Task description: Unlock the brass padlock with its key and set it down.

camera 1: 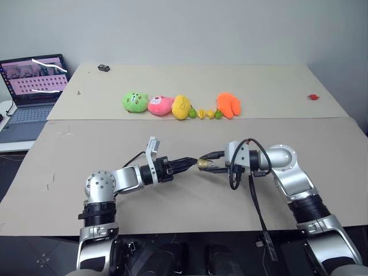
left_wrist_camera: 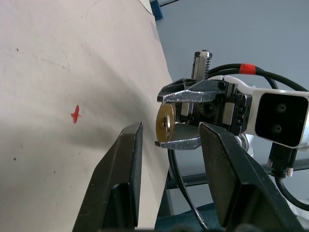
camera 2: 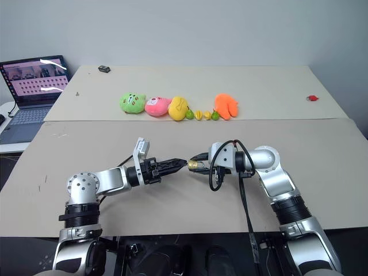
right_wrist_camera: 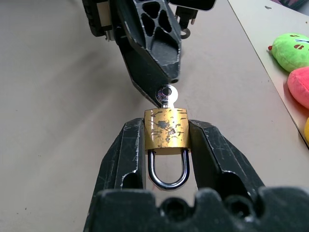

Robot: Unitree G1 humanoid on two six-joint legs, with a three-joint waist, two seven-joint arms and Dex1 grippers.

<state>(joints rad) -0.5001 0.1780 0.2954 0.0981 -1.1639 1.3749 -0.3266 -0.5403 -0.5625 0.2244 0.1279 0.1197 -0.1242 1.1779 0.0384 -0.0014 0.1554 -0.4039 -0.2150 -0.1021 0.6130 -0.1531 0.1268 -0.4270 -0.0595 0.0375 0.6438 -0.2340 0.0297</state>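
Note:
The brass padlock [right_wrist_camera: 166, 128] hangs above the table, clamped by its sides in my right gripper [camera 1: 206, 163], which is shut on it. Its silver shackle [right_wrist_camera: 167, 174] points back toward the right wrist and looks closed. The key [right_wrist_camera: 167, 93] sticks out of the padlock's bottom face, its round head toward the left arm. My left gripper [camera 1: 192, 160] points level at that end, fingers [left_wrist_camera: 126, 159] open. One left fingertip [right_wrist_camera: 161, 79] sits right at the key head; I cannot tell if it touches. In the left wrist view the padlock's keyhole end [left_wrist_camera: 165, 123] lies just past the fingertips.
A row of plush toys, green [camera 1: 135, 102], pink [camera 1: 160, 105], yellow [camera 1: 181, 107] and orange [camera 1: 228, 104], with small toy fruits [camera 1: 201, 113], lies across the table's middle. A laptop [camera 1: 34, 86] stands far left, a small red thing [camera 1: 313, 97] far right, a black item [camera 1: 103, 68] at the back.

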